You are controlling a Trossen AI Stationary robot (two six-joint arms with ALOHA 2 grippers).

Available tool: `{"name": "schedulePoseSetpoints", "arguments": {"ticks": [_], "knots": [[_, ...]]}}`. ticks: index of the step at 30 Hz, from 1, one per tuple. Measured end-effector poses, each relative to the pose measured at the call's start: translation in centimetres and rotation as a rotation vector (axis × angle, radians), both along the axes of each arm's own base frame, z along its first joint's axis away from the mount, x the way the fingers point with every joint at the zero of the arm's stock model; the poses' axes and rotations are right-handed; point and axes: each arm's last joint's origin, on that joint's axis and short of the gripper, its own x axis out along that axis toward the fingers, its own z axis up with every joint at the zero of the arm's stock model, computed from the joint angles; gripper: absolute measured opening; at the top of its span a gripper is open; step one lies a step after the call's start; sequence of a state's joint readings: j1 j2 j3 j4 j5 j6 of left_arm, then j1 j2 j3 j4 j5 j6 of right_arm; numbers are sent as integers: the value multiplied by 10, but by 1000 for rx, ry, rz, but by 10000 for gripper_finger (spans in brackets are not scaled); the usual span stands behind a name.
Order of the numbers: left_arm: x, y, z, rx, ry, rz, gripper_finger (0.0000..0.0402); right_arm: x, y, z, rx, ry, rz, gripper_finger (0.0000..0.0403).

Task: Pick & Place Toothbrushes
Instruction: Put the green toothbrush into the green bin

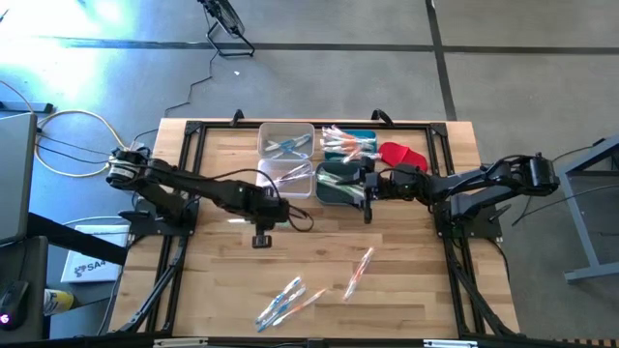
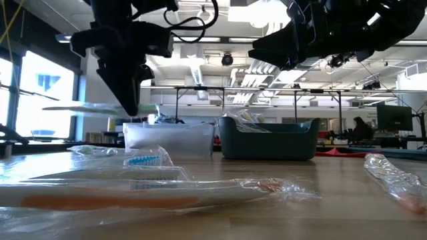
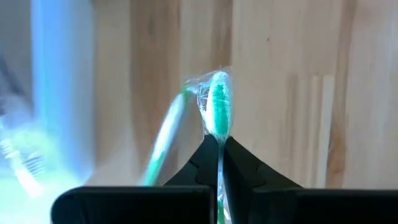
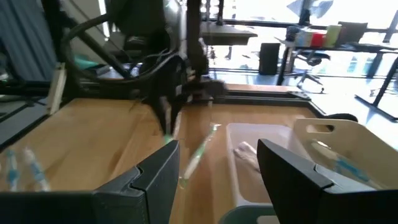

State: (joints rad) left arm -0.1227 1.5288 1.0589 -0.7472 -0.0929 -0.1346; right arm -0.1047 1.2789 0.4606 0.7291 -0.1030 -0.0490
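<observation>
Wrapped toothbrushes (image 2: pixel 133 190) lie nearest low camera, well apart from clear bin (image 1: pixel 285 179). Left gripper (image 3: pixel 219 149): fingers clamped on green toothbrush (image 3: pixel 217 109), just beside clear bin. Right gripper (image 4: pixel 217 171): fingers apart, over dark bin (image 1: pixel 334 193) beside clear bin.

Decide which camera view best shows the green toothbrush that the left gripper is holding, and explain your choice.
The left wrist view: the green toothbrush is near the middle of the picture, wrapped in clear film and pinched between the shut fingers of the left gripper. The low view shows it as a pale blur, the right wrist view as a thin distant stick, and the high view hardly at all.
</observation>
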Motion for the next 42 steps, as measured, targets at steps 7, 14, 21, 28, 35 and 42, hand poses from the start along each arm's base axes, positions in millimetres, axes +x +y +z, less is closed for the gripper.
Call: {"name": "schedulePoseSetpoints", "arguments": {"ticks": [7,14,21,28,35,42], "knots": [[-4,36,20,39,1,23,1,0,0,-2,6,20,7,208],[-4,84,32,24,-126,-2,0,0,0,-2,5,21,4,208],[-3,126,41,-55,-316,-13,0,-1,0,-2,5,23,4,208],[4,141,54,-170,-532,-34,0,-1,0,-2,3,26,4,208],[20,139,76,-145,-797,-108,0,-1,0,-2,2,26,1,208],[28,135,92,-115,-954,-136,0,-1,-2,-2,-11,26,-55,208]]}}
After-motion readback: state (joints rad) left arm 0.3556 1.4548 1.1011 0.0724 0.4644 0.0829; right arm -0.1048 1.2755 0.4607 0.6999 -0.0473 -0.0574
